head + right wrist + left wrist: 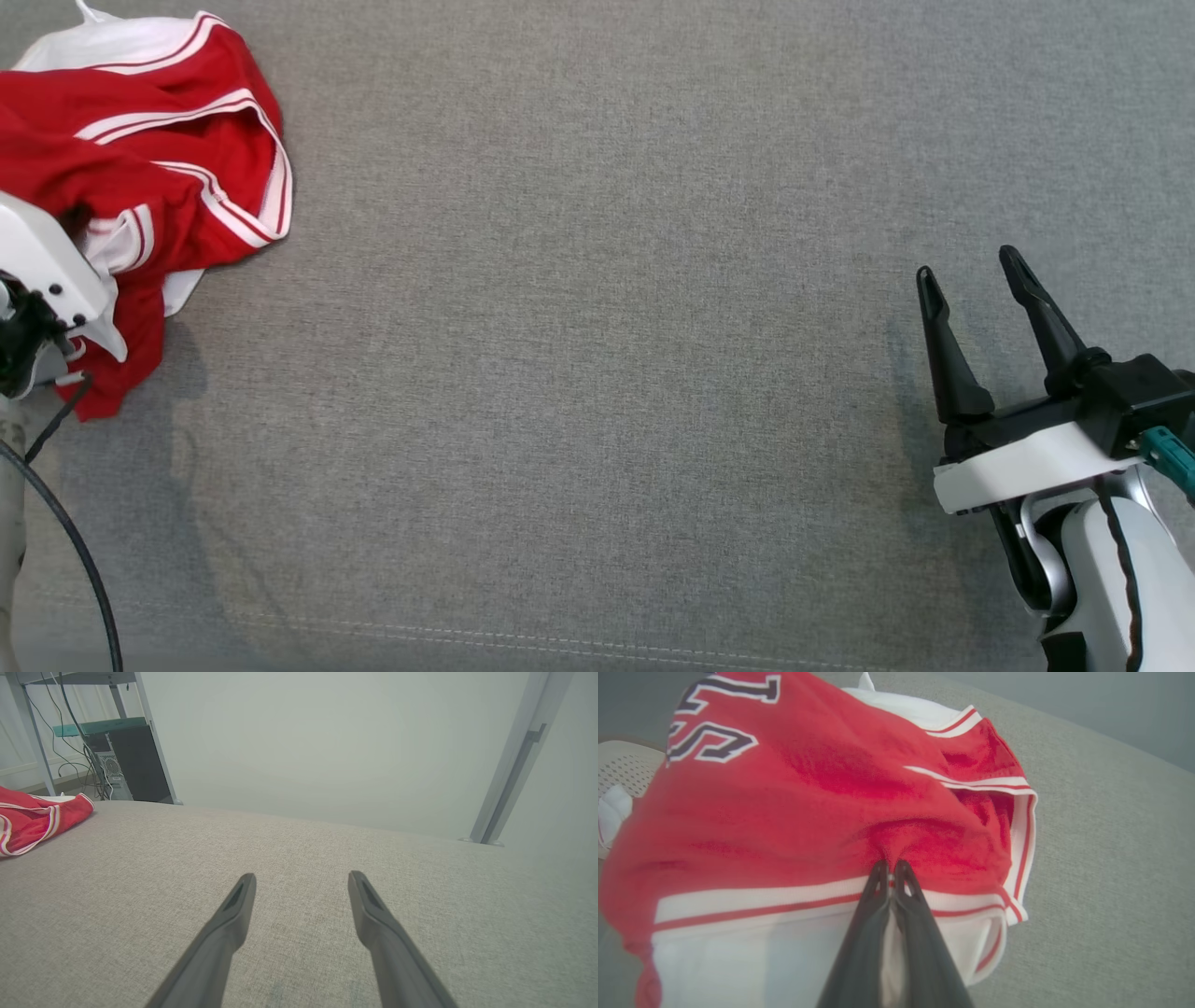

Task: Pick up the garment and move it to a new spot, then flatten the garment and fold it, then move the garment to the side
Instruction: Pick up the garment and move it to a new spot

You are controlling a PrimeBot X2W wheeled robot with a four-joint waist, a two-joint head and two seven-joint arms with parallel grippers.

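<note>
The left tool (890, 867) pinches the red jersey (93, 177) tight; it lies bunched at ten o'clock. The right tool (968, 266), far off at four o'clock, gapes wide and holds nothing.

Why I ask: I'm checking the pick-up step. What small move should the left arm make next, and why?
Probably lift the left gripper slightly: it is pinched shut on a fold of the red garment, which lies bunched at the gray surface's left edge. The right gripper hangs open, well apart.
</note>
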